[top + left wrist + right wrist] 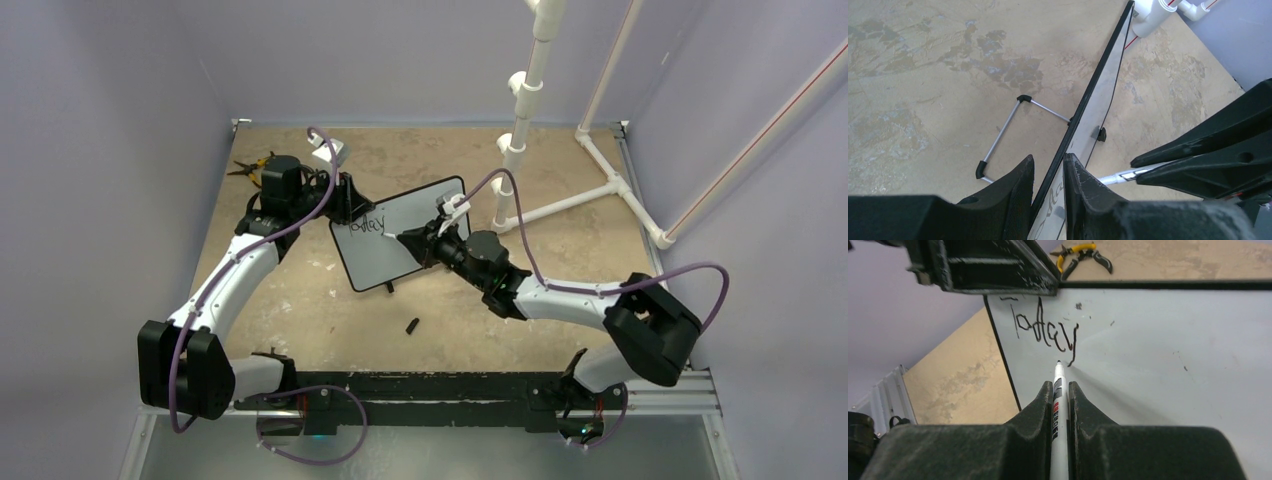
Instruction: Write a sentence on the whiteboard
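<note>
Clamping an edge of the whiteboard (375, 262) between narrowly parted fingers (1083, 186) of the left gripper (1048, 165). Pinching a marker (1059, 372) tight in the right gripper (1060, 386), tip just ahead, beside the last letter of the sentence (1045, 333) (only "Today" written).

high overhead view, two close wrist views, whiteboard (388, 262) shared

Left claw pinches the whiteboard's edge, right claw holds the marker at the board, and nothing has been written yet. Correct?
Not quite. The left claw does pinch the edge of the whiteboard and the right claw holds the marker, but writing is already there: the right wrist view shows a word like "Today".
</note>
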Tool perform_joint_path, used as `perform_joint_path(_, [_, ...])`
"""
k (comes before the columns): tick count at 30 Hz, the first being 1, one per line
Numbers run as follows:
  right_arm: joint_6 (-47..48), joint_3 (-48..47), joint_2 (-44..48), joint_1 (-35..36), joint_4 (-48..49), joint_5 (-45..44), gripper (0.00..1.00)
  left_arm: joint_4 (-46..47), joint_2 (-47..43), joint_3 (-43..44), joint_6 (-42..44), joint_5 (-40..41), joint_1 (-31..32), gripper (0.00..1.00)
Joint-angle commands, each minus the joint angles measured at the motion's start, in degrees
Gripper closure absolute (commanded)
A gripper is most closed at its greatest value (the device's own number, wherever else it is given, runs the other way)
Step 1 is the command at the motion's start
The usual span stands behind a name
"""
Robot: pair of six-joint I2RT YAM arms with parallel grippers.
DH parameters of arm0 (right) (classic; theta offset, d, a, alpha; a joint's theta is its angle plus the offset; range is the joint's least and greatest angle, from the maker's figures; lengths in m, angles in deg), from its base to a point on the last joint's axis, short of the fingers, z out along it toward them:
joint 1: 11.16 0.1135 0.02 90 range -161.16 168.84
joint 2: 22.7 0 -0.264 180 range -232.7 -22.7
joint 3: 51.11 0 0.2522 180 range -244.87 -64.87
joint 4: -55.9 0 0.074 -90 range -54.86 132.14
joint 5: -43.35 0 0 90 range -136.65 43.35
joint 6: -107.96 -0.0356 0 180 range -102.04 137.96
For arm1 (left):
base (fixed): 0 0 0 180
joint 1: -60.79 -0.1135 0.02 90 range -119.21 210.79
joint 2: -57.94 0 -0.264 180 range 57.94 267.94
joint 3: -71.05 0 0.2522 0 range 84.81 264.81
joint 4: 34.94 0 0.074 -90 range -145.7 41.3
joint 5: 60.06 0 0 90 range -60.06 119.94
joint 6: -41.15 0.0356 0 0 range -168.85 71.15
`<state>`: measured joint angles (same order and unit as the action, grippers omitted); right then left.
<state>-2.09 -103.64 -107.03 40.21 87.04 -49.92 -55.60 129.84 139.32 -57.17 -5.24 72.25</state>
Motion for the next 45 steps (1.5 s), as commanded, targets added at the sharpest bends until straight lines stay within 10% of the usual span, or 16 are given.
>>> perform_joint_path(1, [-0.3, 0.8, 5.5, 0.2, 0.3, 0.2, 1.00, 0.9, 0.1, -0.9, 1.0, 0.2, 0.4, 0.74])
perform_joint_path(45, [2.0, -3.3, 1.7, -4.7, -0.3, 0.6, 1.00, 2.2, 2.2, -1.7, -0.2, -0.9, 0.4, 0.77])
